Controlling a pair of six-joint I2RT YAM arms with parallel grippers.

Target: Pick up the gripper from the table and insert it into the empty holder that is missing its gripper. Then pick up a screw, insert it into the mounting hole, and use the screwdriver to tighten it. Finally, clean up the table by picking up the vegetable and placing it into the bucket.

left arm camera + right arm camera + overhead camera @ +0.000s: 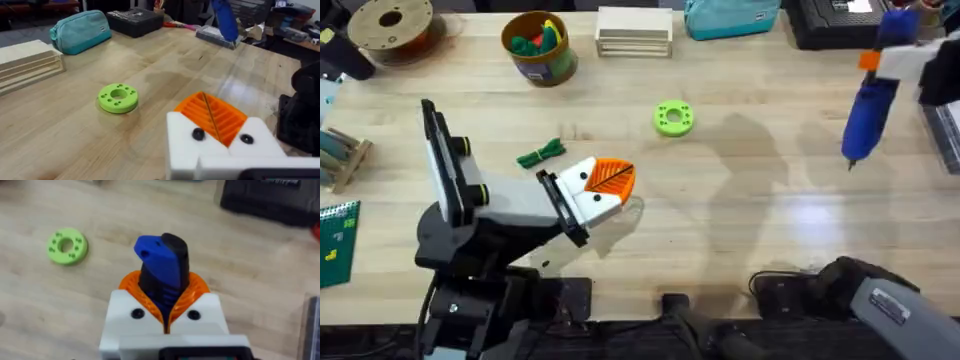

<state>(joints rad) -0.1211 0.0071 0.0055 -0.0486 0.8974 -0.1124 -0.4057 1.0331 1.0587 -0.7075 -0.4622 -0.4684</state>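
1. Your right gripper has its orange pads clamped on the blue screwdriver, holding it in the air over the table's far right, bit pointing down.
2. Your left gripper has its jaws pressed together with nothing between them, low over the table near its middle.
3. The vegetable lies on the wood just beside the left gripper, on its far left side.
4. The green ring sits a little beyond that gripper, to the right.
5. The bucket stands at the far edge, left of the slatted box.
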